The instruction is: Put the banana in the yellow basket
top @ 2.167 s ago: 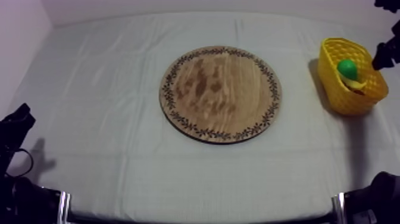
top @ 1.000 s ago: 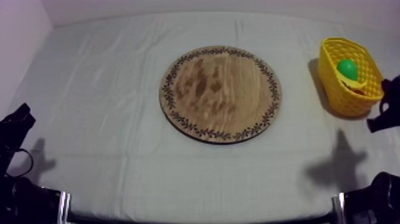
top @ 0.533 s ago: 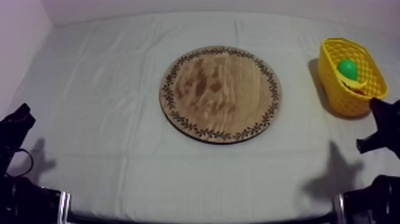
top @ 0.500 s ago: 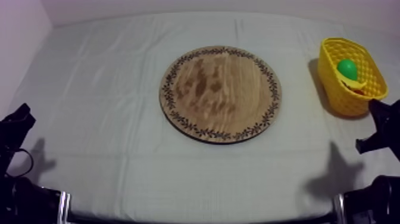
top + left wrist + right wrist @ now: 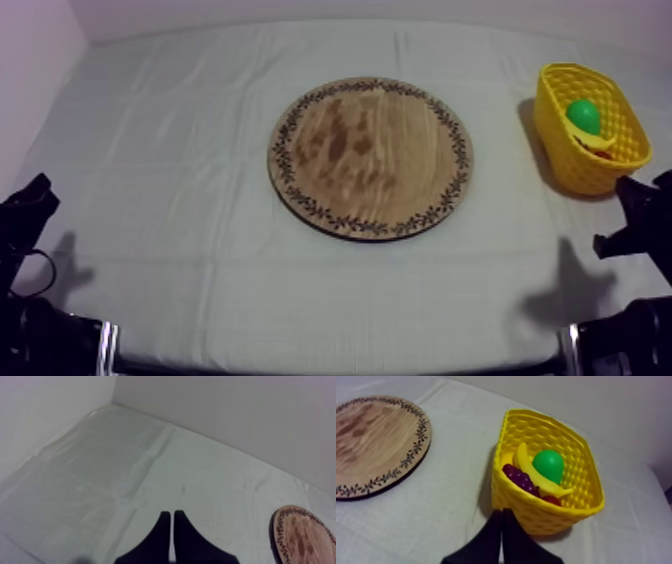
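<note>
In the yellow basket (image 5: 546, 516), at the right side of the table, we find the banana (image 5: 527, 471) lying curved across the other toy fruit. It leans against a green pear (image 5: 549, 465), with a bunch of grapes (image 5: 520, 480) just beside it and a small red fruit (image 5: 552, 500) near its lower end. The wooden board (image 5: 370, 155) sits in the middle of the cloth (image 5: 180, 150), well apart from the basket, and nothing rests on its face.

Our right gripper (image 5: 502, 512) hangs just outside the basket's near wall, its two black fingers pressed together into a narrow wedge with nothing between them. From above we see that arm low at the table's right edge, near the basket but not over it. Our left gripper (image 5: 172, 513) is at its own side, over bare cloth with the board's patterned rim a little way off. Its fingers too lie together, holding nothing.

We judge the work of the task done: the banana is off the board, inside the basket and let go. What seems left, if anything, is for the right arm to settle at its resting place. No fruit waits to be moved, and the basket stands upright on the cloth.
</note>
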